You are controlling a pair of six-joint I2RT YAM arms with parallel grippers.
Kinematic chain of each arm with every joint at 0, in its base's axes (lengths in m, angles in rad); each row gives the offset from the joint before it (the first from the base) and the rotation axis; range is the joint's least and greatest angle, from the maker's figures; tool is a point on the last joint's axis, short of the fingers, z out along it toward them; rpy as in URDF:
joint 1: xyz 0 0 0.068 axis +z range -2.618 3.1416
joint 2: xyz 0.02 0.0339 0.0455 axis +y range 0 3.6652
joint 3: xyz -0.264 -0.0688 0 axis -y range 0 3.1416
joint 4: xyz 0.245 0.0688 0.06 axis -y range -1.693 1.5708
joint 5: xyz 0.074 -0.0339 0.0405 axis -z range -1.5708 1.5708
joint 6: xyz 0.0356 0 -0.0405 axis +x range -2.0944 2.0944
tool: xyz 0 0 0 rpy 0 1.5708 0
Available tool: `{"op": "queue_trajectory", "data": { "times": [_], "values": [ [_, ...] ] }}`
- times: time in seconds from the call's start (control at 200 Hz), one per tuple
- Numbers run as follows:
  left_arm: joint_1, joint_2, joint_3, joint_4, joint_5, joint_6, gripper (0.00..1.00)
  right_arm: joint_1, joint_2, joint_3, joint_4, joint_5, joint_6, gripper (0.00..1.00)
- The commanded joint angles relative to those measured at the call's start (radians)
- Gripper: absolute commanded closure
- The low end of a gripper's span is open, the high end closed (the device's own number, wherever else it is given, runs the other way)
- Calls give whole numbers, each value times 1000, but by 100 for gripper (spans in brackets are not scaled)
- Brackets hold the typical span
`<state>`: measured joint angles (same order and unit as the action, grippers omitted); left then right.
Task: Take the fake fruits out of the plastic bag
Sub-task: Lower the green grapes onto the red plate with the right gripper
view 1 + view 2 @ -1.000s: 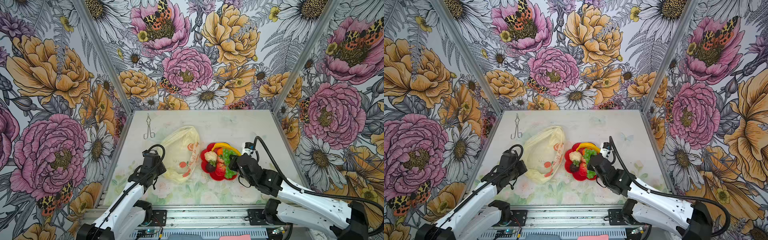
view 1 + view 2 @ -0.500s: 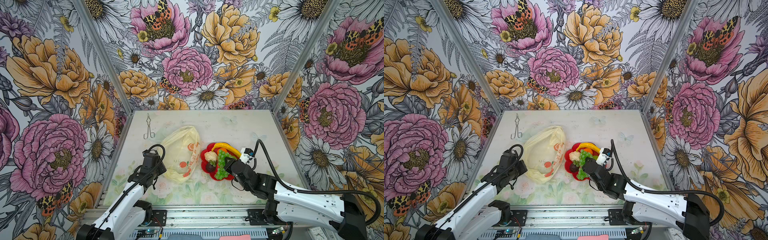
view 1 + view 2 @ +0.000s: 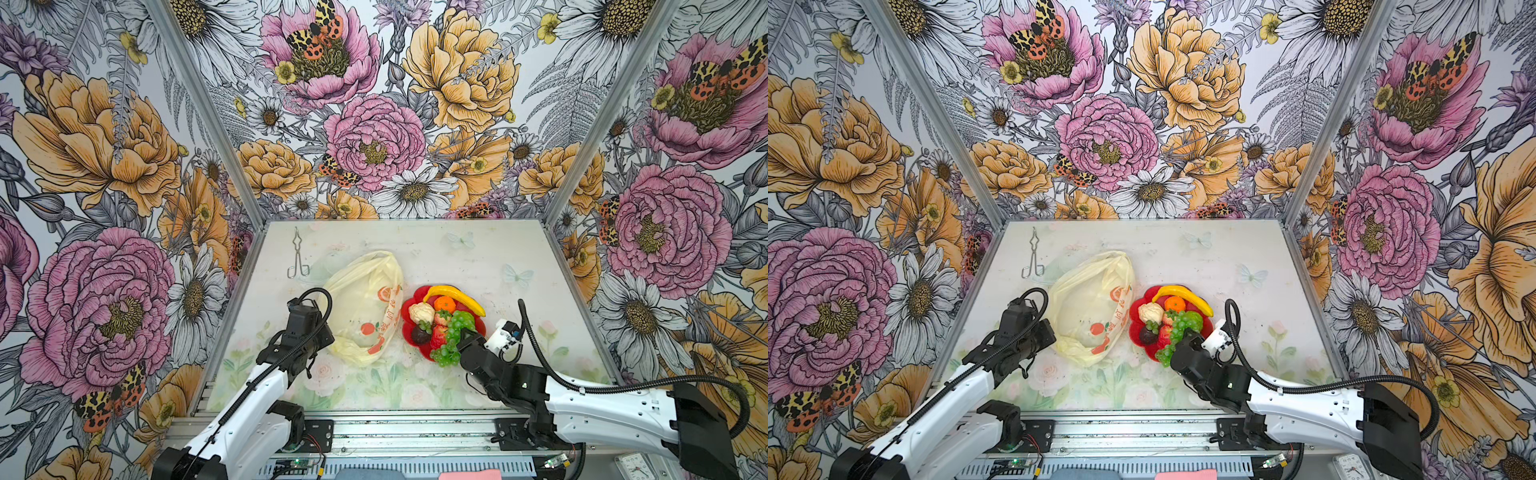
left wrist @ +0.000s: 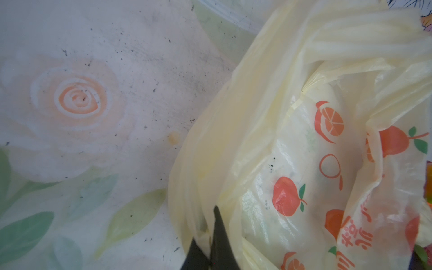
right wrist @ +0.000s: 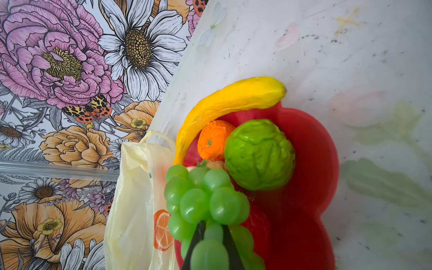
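Both jaw pairs are pinching: left gripper [image 4: 208, 236] on the plastic bag [image 4: 292, 152] edge, right gripper [image 5: 213, 236] on the grape bunch [image 5: 201, 198] overhanging the plate [image 5: 311, 163] rim.

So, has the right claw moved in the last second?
Yes. The right claw, shut on the grape bunch, has slid toward the red plate's near rim.

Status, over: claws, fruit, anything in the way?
Left claw shut on plastic bag edge. Right claw shut on grape bunch at red plate's near edge. Metal tongs far back, clear of both.
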<state>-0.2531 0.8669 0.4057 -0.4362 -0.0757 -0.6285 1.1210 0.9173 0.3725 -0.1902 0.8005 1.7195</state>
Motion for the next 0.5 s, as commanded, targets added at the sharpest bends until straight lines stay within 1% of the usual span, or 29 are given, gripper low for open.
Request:
{"op": "queue_trajectory", "data": {
  "times": [0.0,0.255,0.385,0.43,0.49],
  "values": [
    [-6,7,5,29,27,18,100,9,-22,-10,11,68,81,89],
    [-6,7,2,29,30,18,100,5,-25,-41,-12,92,169,85],
    [-8,8,3,27,31,18,100,-6,-21,-42,-26,85,186,83],
    [-8,7,2,28,32,18,100,-13,-16,-44,-31,75,199,82],
    [-8,7,3,28,32,18,100,-21,-7,-46,-35,57,217,75]
  ]
}}
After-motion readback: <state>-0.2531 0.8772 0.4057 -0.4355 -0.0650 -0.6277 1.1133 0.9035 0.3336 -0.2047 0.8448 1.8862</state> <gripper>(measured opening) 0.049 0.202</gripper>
